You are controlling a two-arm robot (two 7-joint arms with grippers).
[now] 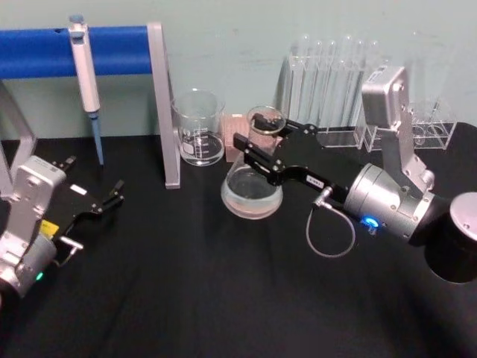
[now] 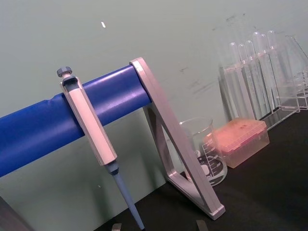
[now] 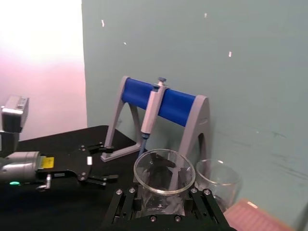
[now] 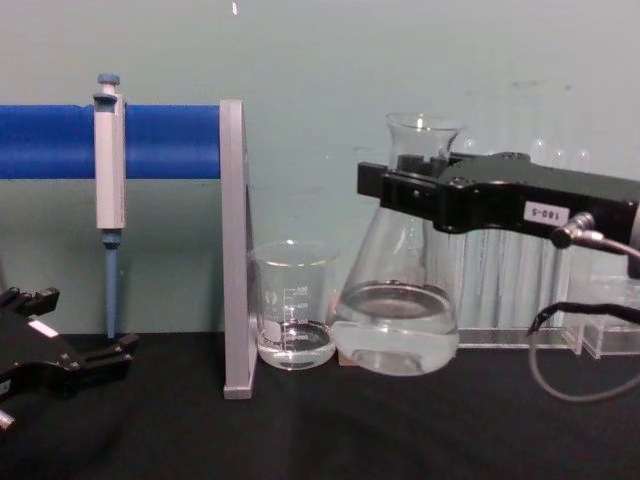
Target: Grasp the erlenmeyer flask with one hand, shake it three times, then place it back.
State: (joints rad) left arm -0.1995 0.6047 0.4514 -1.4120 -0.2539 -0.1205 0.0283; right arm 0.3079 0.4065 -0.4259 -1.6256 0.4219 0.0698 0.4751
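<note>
Just right of the beaker [image 1: 199,130], the flask [image 1: 252,190] is held at its neck by the right gripper [image 1: 262,140]. Its two black fingers are clamped on the glass from either side, below the flared rim. In the chest view the flask [image 4: 395,320] leans a little, and its base is held well above the black cloth [image 1: 186,283]. Clear liquid lies in the lower part of the cone. The flask wall and the beaker [image 4: 293,310] are just beside each other. A pink box [image 1: 235,127] sits behind, right of the beaker, and a rack of test tubes [image 1: 328,82] stands farther right.

The left gripper [image 1: 113,194] is parked well left of the beaker, beyond the grey leg of the blue stand [image 1: 160,104]. Its fingers are apart and it holds nothing.

Assessment: the grasp appears made, so the shake is the step in hand. Recommended — raise the flask above the beaker's rim before any swing, since the two glass walls are close. Short swings with the neck near upright should swirl the liquid in the cone rather than send it to the mouth. The hold is on smooth, tapered glass, and a jerk could let it slip. After three shakes, set the flask down right of the beaker, not touching it.
</note>
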